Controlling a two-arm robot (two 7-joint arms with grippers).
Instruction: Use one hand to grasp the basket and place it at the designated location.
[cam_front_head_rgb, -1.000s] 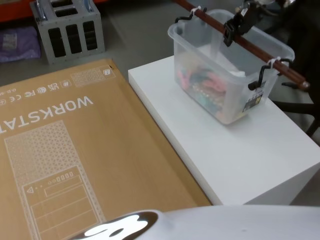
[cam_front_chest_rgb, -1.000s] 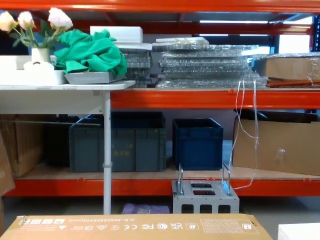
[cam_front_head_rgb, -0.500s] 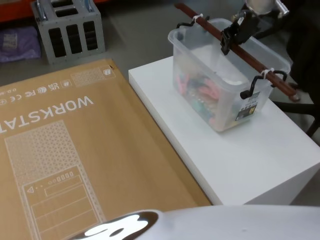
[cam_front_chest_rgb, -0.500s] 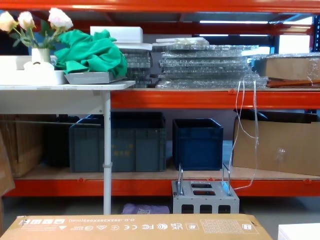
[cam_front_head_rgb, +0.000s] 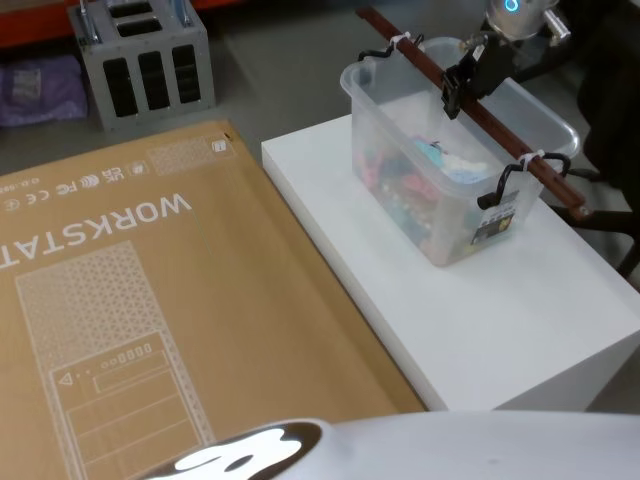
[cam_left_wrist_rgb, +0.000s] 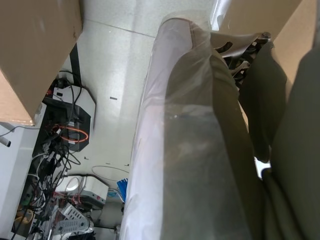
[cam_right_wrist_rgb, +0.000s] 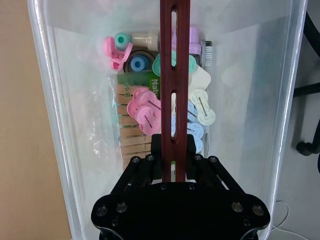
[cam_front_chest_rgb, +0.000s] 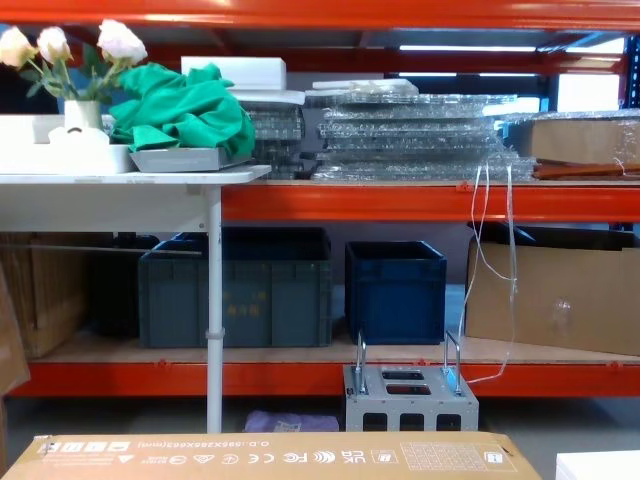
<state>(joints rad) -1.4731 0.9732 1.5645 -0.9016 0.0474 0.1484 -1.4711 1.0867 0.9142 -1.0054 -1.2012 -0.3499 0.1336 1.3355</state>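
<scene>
The right gripper (cam_front_head_rgb: 462, 78) pinches the bar handle (cam_front_head_rgb: 470, 105) of the basket (cam_front_head_rgb: 440, 190) on the white block (cam_front_head_rgb: 520, 310); keep the bar level and set it down gently. Since a second ago it swung leftward. I cannot tell the left gripper's state.

Plenty of bare top on the white block (cam_front_head_rgb: 520, 330) on the side of the basket (cam_front_head_rgb: 440, 180) nearest me, so I've got room there. The big cardboard box (cam_front_head_rgb: 150, 320) sits right along its left edge. The grey metal box (cam_front_head_rgb: 145, 60) is well off on the floor.
</scene>
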